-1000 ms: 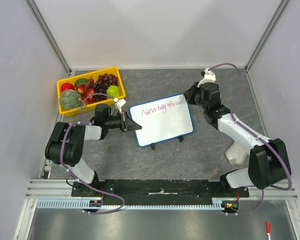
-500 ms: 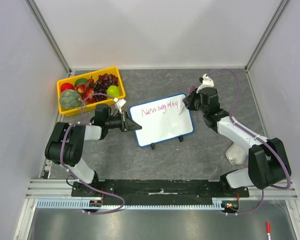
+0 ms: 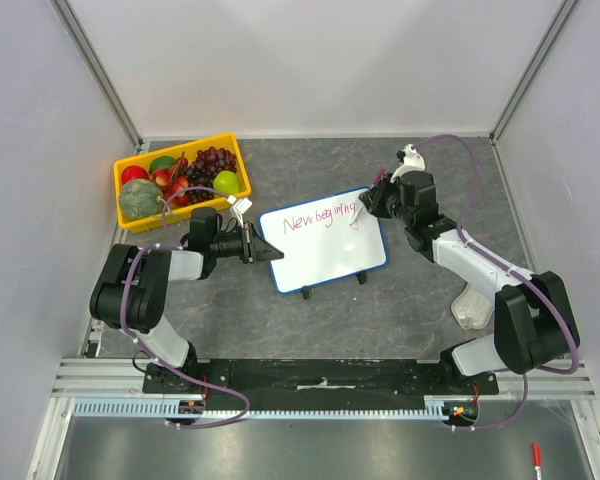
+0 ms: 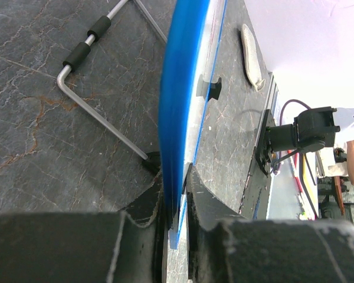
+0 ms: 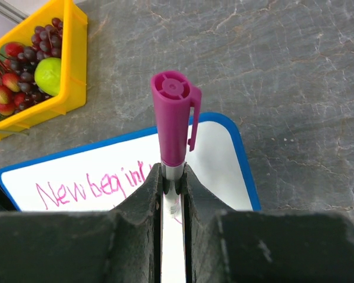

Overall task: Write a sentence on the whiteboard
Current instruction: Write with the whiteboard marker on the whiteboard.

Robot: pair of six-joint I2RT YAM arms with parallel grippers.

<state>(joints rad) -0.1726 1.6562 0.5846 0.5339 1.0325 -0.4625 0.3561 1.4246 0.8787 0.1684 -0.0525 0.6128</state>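
Note:
The whiteboard, white with a blue frame, stands tilted on black feet at the table's middle. My left gripper is shut on its left edge; in the left wrist view the blue frame sits edge-on between the jaws of the left gripper. My right gripper is shut on a marker with a magenta cap, tip down on the board's upper right. The sentence is pink writing on one line, reading about "New beginning"; the right wrist view shows "New begin" on the whiteboard.
A yellow tray of fruit stands at the back left, close behind my left arm; it also shows in the right wrist view. A whitish object lies by my right arm's base. A red marker lies off the table, bottom right.
My right gripper with the marker has moved a little left and down over the board's upper right, and the writing has grown by a few strokes. The left arm and the board have not moved.

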